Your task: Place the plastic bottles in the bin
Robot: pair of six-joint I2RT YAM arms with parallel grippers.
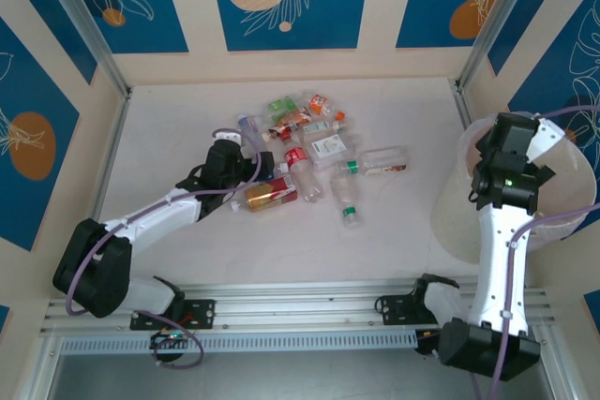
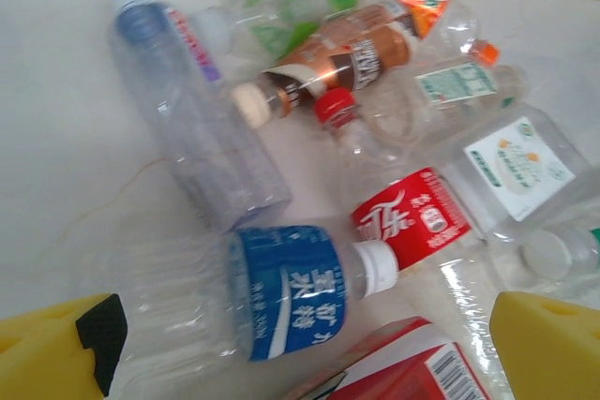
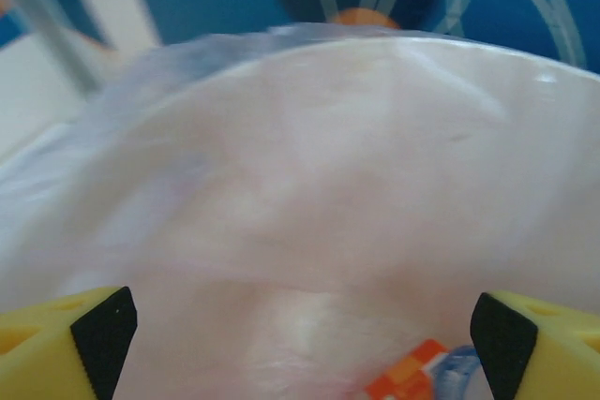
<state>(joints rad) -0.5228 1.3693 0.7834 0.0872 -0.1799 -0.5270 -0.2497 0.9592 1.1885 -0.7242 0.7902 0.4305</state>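
Several plastic bottles (image 1: 305,142) lie in a loose pile at the table's middle. My left gripper (image 2: 300,353) hovers open over the pile's near-left side, its yellow fingers (image 2: 56,353) wide apart. Between them lies a clear bottle with a blue label (image 2: 286,288) and a white cap, not gripped. A red-labelled bottle (image 2: 412,217) and another with a red and white label (image 2: 412,372) lie beside it. My right gripper (image 3: 300,344) stands open above the inside of the bin (image 3: 356,156), nothing between its fingers. A bottle with an orange label (image 3: 412,383) lies in the bin. The bin (image 1: 577,161) stands at the table's right edge.
A green-capped bottle (image 1: 345,189) and a long clear one (image 1: 382,161) lie apart on the pile's right. The right arm (image 1: 502,231) reaches over the bin's near side. Patterned walls close the back and sides. A metal rail (image 1: 300,302) runs along the near edge.
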